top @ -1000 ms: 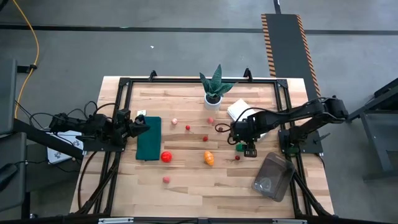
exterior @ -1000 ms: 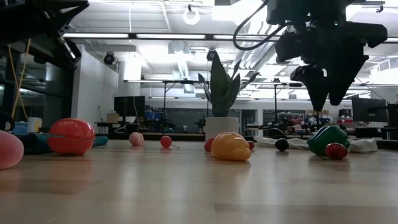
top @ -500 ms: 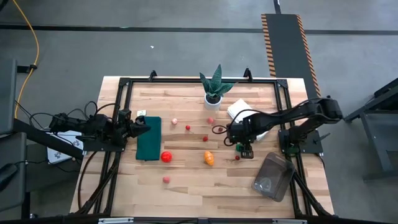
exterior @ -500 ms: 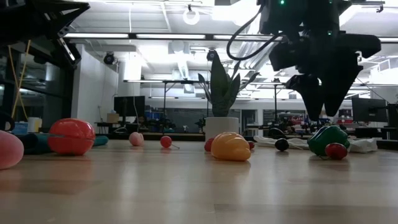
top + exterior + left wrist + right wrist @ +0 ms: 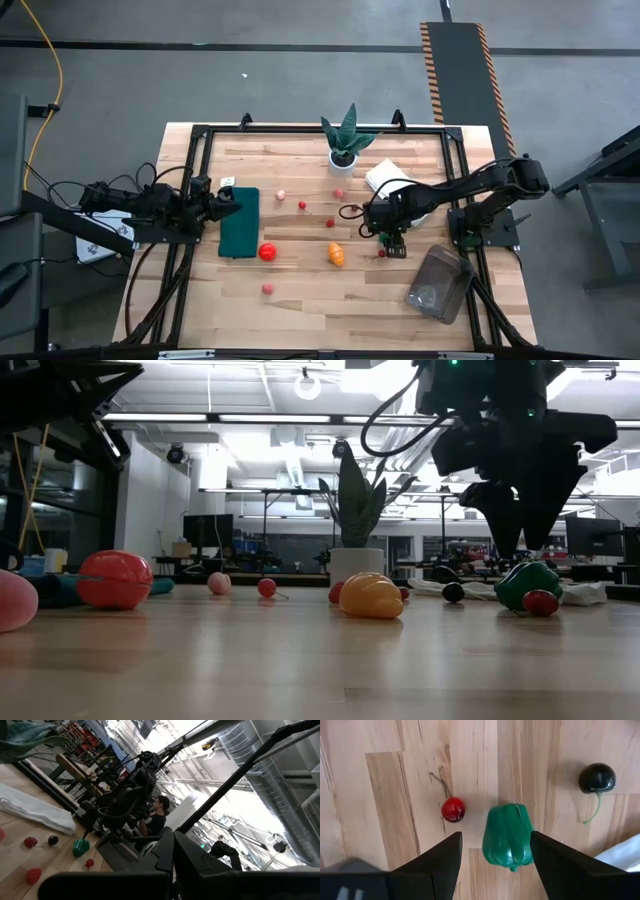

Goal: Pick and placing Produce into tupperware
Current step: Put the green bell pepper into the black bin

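Left gripper [image 5: 232, 205] parked at the left edge of the worktop [image 5: 300, 300], over the dark green mat [image 5: 239, 222], jaws pressed together, holding nothing. Just right of the mat, a big red round fruit [image 5: 267, 252]; a pink one [image 5: 268, 288] nearer the front edge. Small pink and red pieces [image 5: 302, 205] scattered mid-worktop, an orange fruit [image 5: 336, 254] further right. Potted spiky plant [image 5: 345, 140] at the back centre, white cloth [image 5: 385, 176] to its right. Right gripper [image 5: 393, 240] hovers right of centre, jaws spread and pointing down, the green pepper [image 5: 508, 836] directly below between the two fingers [image 5: 440, 860], not gripped; in the low view the fingertips hang above the pepper, apart from it. Small red cherry [image 5: 453, 809] just beside the pepper, dark cherry [image 5: 597, 778] with a stem a bit further off, near the cloth. Tupperware [image 5: 439, 284] sits at the front right corner, tilted, no produce visible inside.
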Robot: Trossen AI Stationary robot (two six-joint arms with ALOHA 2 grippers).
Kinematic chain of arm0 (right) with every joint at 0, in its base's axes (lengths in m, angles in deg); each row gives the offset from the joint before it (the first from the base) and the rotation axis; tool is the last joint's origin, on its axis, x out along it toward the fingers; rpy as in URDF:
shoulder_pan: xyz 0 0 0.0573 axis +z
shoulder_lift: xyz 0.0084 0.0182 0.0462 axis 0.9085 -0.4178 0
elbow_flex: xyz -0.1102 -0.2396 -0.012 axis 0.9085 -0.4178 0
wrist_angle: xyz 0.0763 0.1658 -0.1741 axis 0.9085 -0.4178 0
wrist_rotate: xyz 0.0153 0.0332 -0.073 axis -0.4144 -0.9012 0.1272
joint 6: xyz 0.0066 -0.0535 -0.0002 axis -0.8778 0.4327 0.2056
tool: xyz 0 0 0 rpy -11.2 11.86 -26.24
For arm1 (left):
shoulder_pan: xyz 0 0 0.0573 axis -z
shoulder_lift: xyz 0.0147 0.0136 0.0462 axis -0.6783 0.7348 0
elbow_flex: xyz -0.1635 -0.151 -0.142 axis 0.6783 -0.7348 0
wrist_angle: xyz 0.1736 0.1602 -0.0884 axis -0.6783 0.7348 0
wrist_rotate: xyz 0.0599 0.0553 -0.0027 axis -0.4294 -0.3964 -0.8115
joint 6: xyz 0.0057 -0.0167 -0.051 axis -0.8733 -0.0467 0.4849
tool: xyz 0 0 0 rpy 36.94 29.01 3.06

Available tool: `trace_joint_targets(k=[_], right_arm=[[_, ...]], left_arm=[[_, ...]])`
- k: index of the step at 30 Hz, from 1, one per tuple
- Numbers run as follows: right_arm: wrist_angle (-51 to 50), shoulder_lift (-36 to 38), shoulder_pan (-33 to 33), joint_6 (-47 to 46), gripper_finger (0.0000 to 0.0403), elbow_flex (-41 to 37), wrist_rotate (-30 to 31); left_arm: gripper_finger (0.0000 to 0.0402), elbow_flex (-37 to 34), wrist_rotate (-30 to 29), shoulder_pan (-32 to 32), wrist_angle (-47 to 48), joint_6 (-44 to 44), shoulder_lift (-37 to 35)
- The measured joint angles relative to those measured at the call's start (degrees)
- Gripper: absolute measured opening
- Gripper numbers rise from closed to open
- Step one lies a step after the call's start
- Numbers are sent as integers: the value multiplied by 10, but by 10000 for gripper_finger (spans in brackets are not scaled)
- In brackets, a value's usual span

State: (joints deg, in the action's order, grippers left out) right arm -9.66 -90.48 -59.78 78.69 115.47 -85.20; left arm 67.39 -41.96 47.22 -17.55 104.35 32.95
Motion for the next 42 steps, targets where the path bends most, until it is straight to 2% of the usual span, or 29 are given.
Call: trace_joint_targets(k=[10,21,27,42], right_arm=[[-2,0,0,1,227,0,0],[-5,0,0,8,289,-1,28],[4,-5,0,16,291,-1,29],[16,-78,1,40,291,-1,27]], left_arm=[[1,0,0,0,0,2,0],[1,0,0,0,0,12,0],[1,0,0,0,0,12,0],[1,0,0,0,0,14,0]])
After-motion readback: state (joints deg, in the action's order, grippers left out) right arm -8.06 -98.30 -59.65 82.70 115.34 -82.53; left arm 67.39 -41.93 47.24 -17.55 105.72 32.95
